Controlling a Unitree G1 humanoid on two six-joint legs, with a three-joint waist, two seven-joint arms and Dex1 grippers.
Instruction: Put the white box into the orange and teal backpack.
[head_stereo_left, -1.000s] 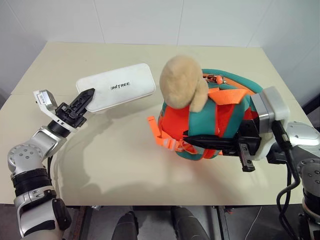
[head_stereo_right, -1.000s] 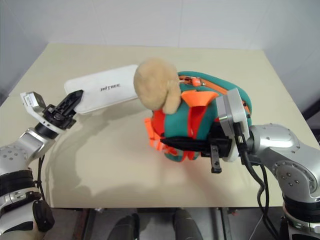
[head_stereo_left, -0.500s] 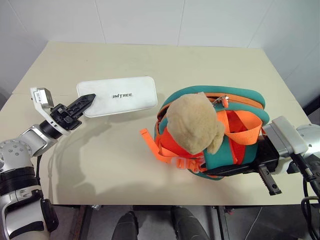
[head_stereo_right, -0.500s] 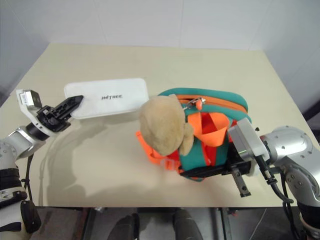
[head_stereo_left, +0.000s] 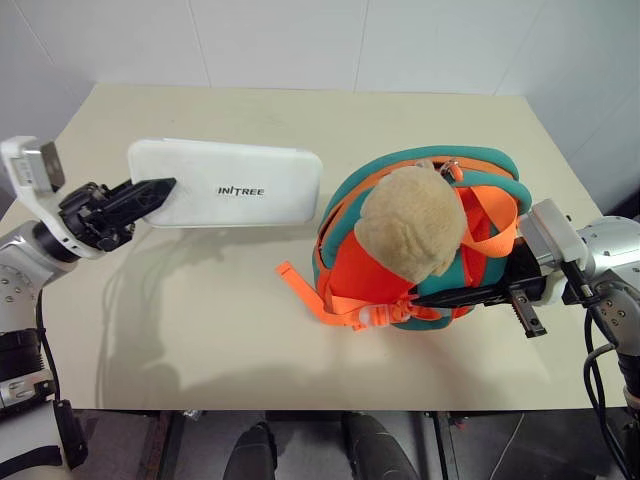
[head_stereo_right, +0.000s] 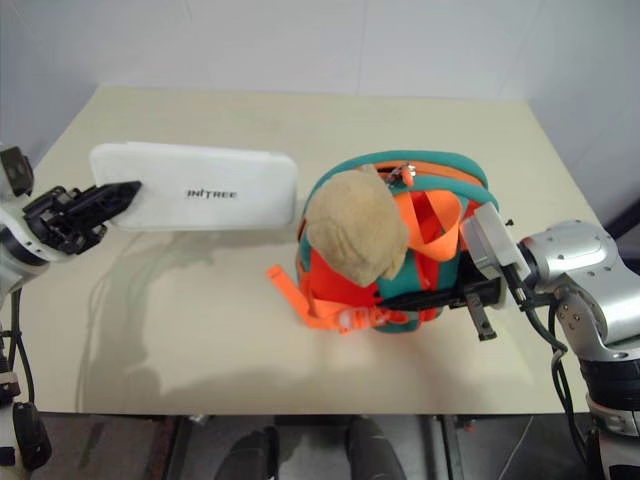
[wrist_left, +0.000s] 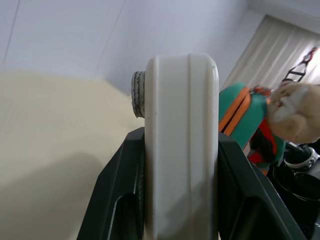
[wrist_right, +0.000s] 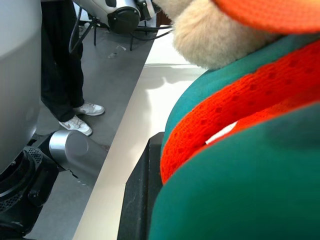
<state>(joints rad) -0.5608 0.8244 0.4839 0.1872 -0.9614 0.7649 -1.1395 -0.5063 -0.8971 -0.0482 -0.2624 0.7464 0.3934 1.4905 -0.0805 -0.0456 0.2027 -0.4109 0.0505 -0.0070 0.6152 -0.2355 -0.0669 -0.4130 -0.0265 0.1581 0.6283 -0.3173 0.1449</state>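
L gripper (head_stereo_left: 150, 190) clamps the white box (head_stereo_left: 228, 183) by its end, box held level above table's (head_stereo_left: 200, 320) left side. Backpack (head_stereo_left: 420, 250) near front right edge, monkey (head_stereo_left: 410, 222) on it. R gripper (head_stereo_left: 455, 296) closed on backpack's near side.

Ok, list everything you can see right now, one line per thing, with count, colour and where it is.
white box: one, white with dark lettering, lifted above the table's left part, clamped at its left end.
orange and teal backpack: one, orange body with teal trim, standing on the table's right part, zip opening up.
plush monkey: one, tan, hanging on the backpack's front.
table: one, beige, under everything.
person's legs: dark trousers and white shoes, on the grey floor beyond the table.
left gripper: black, shut on the white box.
right gripper: black, shut on the backpack's near side.
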